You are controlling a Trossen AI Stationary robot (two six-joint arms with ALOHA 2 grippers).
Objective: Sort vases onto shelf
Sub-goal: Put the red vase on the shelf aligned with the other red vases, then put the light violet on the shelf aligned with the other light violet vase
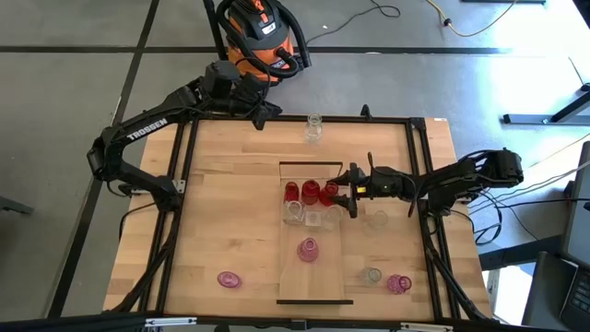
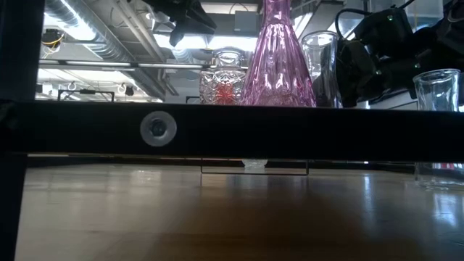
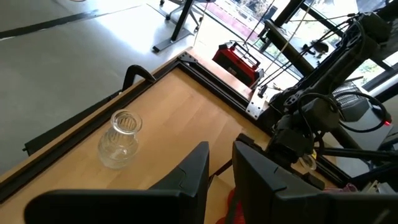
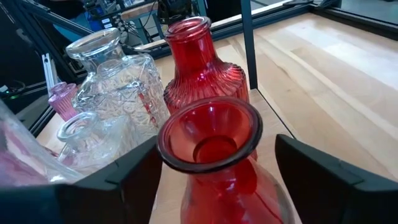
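Pincer of the right arm (image 1: 348, 191) stands released, its fingers (image 4: 134, 171) spread either side of a red vase (image 4: 214, 155) on the shelf (image 1: 318, 277), near that shelf's far end beside two more red vases (image 1: 301, 192). Left pincer (image 1: 267, 112) hovers over the tabletop's (image 1: 230, 212) far edge, near a clear vase (image 1: 314, 127); whether it is clenched I cannot tell.

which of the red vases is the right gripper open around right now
The red vase at the right end of the row of three on the shelf. The right gripper stands open around it; the other two sit farther left, untouched.
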